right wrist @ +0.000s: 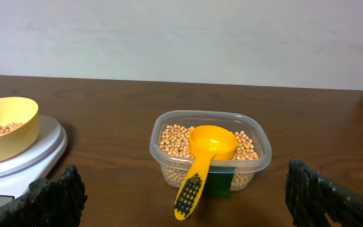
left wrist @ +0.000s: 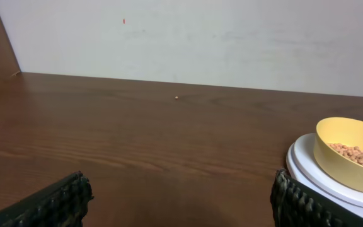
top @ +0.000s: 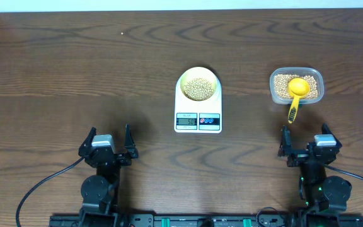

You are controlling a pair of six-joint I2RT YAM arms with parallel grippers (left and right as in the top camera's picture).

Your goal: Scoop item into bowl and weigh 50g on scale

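Digits on the scale (top: 198, 120) are being shown too small to read; left gripper (top: 109, 131) and right gripper (top: 305, 130) are being held raised, jaws spread, empty.

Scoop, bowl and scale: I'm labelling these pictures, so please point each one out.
scoop (right wrist: 212, 142), right wrist view, on its round cup.
bowl (left wrist: 348, 167), left wrist view, on its outer wall.
scale (top: 198, 128), overhead view, on its bare front edge.

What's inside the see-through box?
Lots of little tan beans and a yellow scoop, its handle poking over the box rim. Whatever lies under the scoop's cup is hidden.
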